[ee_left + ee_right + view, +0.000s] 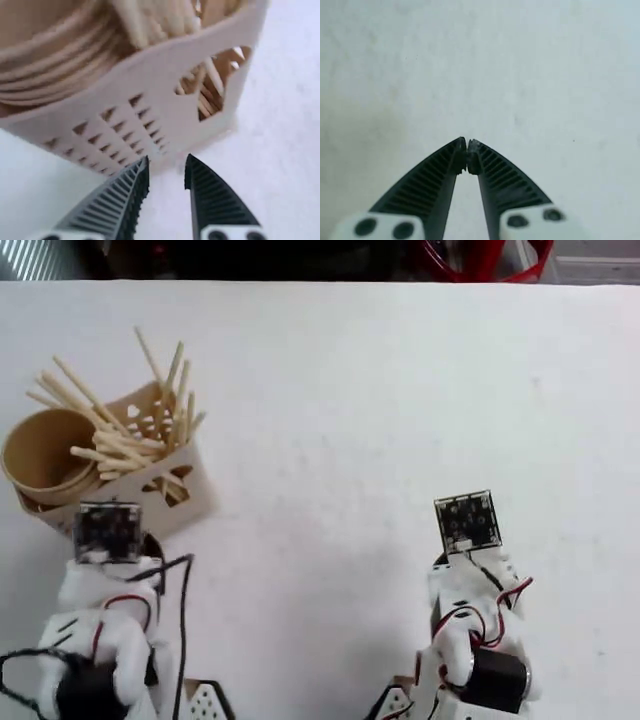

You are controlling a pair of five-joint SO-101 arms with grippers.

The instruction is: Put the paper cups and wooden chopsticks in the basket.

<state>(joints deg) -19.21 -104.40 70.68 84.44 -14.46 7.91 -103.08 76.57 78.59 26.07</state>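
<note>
A: High view first: where do the cups [45, 455] and chopsticks [130, 430] sit?
B: Both are in the basket [190, 490], on the left of the worktop [380, 390]. The cups are nested at one end. The chopsticks lean in a loose bundle beside them, with their ends poking past the rim.
A: What is around it?
B: The left arm [100, 640] is just before the basket's near wall, with a black cable [185, 580] looping beside it. The right arm [470, 640] is well apart. A red object [480, 265] lies beyond the far edge.
A: And the fingers?
B: The left fingers [125, 200] are spread a little with nothing between them. Their tips are close to the basket's perforated wall, which stands between them and the cups. The right fingers [435, 180] are pressed together over the worktop.
</note>
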